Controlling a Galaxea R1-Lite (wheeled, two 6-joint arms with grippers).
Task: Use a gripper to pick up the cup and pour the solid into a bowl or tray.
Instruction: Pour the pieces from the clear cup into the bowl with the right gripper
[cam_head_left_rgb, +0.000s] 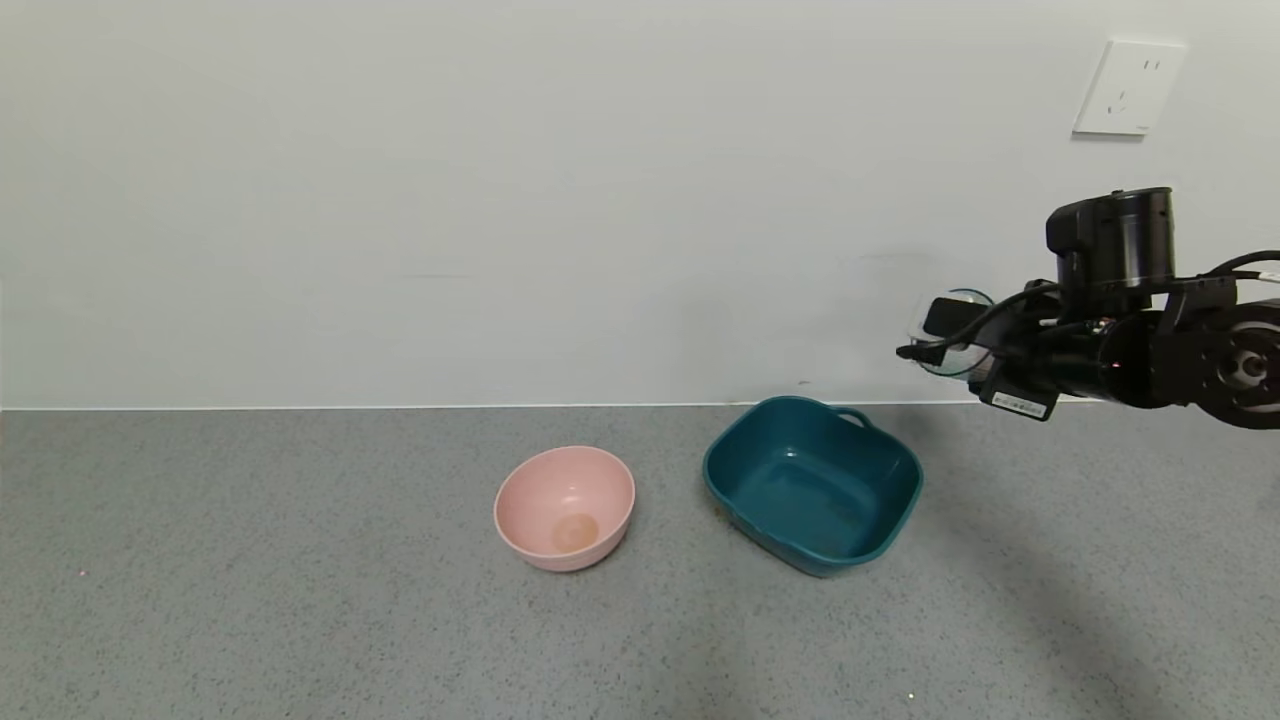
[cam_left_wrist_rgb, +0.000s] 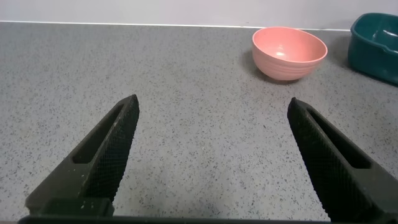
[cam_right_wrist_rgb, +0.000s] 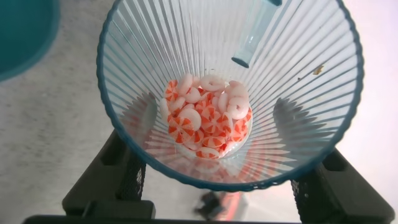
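Observation:
My right gripper (cam_head_left_rgb: 940, 335) is shut on the ribbed pale blue-green cup (cam_head_left_rgb: 950, 330) and holds it in the air, right of and above the dark teal tub (cam_head_left_rgb: 812, 482). In the right wrist view I look down into the cup (cam_right_wrist_rgb: 298, 99); the white and orange-red discs (cam_right_wrist_rgb: 205, 118) lie at its bottom, and my black fingers (cam_right_wrist_rgb: 134, 177) press its sides. A corner of the tub (cam_right_wrist_rgb: 25, 37) shows there too. My left gripper (cam_left_wrist_rgb: 211, 130) is open and empty low over the counter.
A round pink bowl (cam_head_left_rgb: 565, 505) stands left of the tub, also in the left wrist view (cam_left_wrist_rgb: 289, 53) beside the tub's edge (cam_left_wrist_rgb: 376, 46). A grey speckled counter (cam_head_left_rgb: 250, 580) meets a white wall with a socket (cam_head_left_rgb: 1128, 88).

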